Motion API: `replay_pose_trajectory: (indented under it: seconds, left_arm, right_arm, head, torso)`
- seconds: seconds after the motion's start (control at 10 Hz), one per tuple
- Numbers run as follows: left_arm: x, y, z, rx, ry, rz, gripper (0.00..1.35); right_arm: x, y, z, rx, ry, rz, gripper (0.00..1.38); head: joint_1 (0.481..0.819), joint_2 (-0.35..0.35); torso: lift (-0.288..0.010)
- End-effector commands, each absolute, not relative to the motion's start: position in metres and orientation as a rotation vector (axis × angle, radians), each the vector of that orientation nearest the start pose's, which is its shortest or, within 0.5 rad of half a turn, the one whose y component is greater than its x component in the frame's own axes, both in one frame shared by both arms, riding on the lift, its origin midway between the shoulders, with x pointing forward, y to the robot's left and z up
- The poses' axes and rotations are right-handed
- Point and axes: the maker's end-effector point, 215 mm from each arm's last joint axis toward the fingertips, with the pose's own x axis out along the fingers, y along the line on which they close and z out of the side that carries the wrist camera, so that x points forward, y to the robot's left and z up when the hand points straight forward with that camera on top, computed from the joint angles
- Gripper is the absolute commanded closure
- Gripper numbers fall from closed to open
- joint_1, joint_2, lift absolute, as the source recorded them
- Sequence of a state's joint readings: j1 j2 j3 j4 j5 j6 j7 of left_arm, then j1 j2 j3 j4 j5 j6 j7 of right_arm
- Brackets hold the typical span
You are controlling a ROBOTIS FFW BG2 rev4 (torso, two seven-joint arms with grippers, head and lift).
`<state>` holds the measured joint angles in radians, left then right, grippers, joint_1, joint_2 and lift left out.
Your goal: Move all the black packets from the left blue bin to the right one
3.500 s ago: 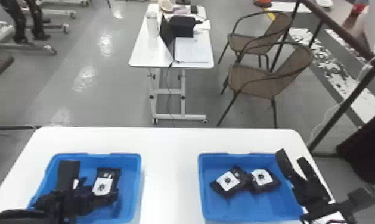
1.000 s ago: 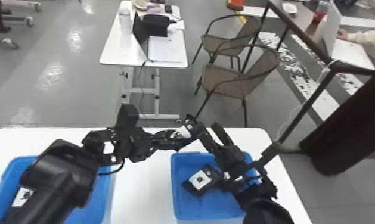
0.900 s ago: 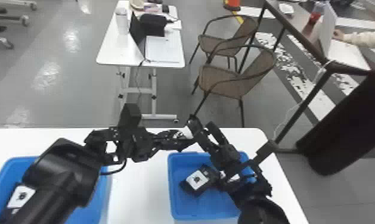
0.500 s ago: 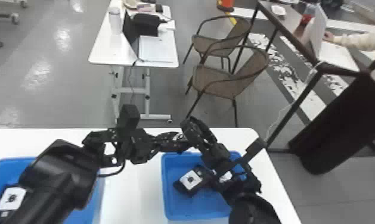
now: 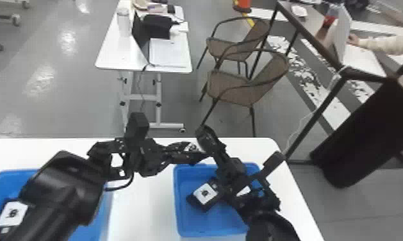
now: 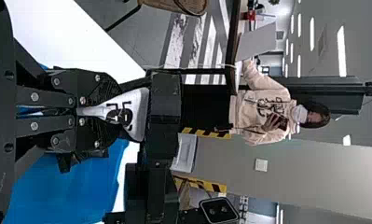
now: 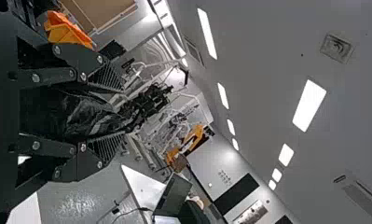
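Observation:
Just above the back of the right blue bin (image 5: 195, 233), a black packet (image 5: 192, 146) with a white label is between both grippers. My left gripper (image 5: 200, 154) is shut on one end; in the left wrist view the left gripper (image 6: 79, 112) pinches the packet's pale face (image 6: 132, 112). My right gripper (image 5: 207, 136) meets it from the other side; in the right wrist view the right gripper (image 7: 123, 112) has crinkled black wrapping (image 7: 88, 114) filling its grip. Another packet (image 5: 205, 194) lies in the right bin, beside one mostly hidden by the arm. One packet (image 5: 12, 213) is in the left bin (image 5: 14, 174).
The left arm (image 5: 66, 189) covers much of the left bin. A strip of white table (image 5: 139, 205) separates the bins. Beyond the table edge are chairs (image 5: 242, 86), a second white table (image 5: 114, 54) and a dark desk (image 5: 322, 48).
The head view has turned toward the right. My right gripper's fingers, spread apart before, have come together around the packet. The left gripper still holds the packet, nearly unmoved in the head view lately.

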<state>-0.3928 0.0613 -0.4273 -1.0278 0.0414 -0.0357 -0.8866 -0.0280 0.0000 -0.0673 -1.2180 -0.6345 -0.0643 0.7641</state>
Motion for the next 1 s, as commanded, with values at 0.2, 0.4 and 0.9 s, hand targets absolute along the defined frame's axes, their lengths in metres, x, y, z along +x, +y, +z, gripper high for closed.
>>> replay_pose_trajectory:
  seconds: [0.2,0.4,0.9]
  left_arm:
    - [0.536,-0.036,-0.428,0.104,0.27,-1.161,0.42]
    - [0.547,0.039,-0.418,0.112,0.272,-0.992,0.22]
    - [0.514,0.25,-0.406,0.028,0.256,-0.518,0.0]
  right_arm:
    - [0.543,-0.18,-0.407,0.699,-0.036,0.488,1.27]
    - [0.531,-0.219,-0.434,0.698,-0.002,0.405,1.27]
    - [0.483,-0.262,-0.537,0.741,0.173,0.235,0.9]
  head:
    - [0.695,-0.223]
    - [0.695,-0.216]
    - [0.695,-0.065]
  torso:
    - [0.0]
    - [0.0]
    - [0.0]
